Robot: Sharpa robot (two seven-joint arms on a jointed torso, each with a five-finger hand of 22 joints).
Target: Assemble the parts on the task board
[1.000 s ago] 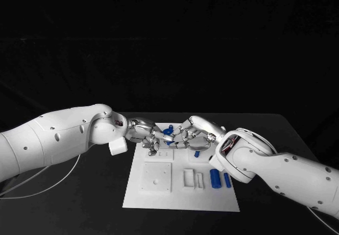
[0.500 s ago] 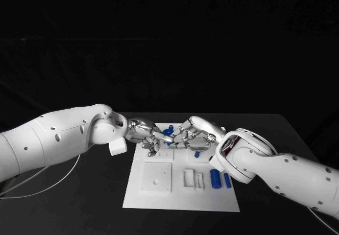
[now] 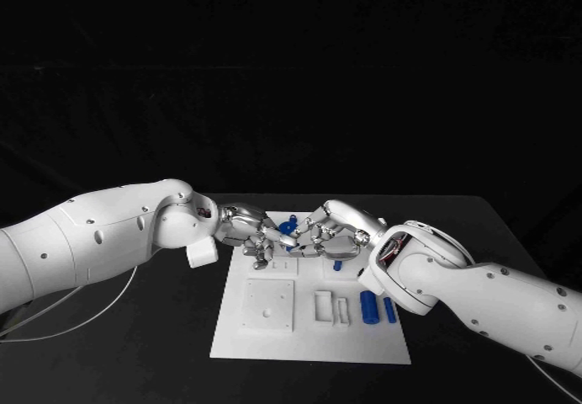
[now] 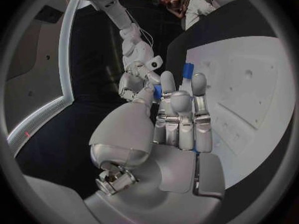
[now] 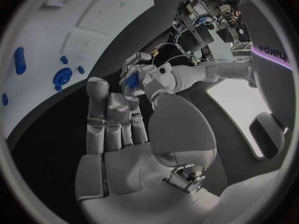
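Note:
Above the far end of the white task board (image 3: 304, 337) my two hands meet fingertip to fingertip. Between them is a small blue part (image 3: 288, 226). My left hand (image 3: 251, 231) pinches it between thumb and a finger, as the left wrist view shows, the blue part (image 4: 157, 91) sitting at the tips of that hand (image 4: 177, 119). My right hand (image 3: 330, 231) grips the same part from the other side; in the right wrist view the blue part (image 5: 132, 79) lies just past this hand's (image 5: 118, 124) fingertips. The part hangs clear of the board.
Two blue cylinders (image 3: 367, 307) (image 3: 389, 309) lie side by side on the board's right side, next to white blocks (image 3: 327, 307). A small blue piece (image 3: 337, 264) stands under my right hand. A round blue part (image 5: 62, 77) sits on the board (image 5: 112, 15).
The blue part has turned a little between the two hands. Both arms stay where they were.

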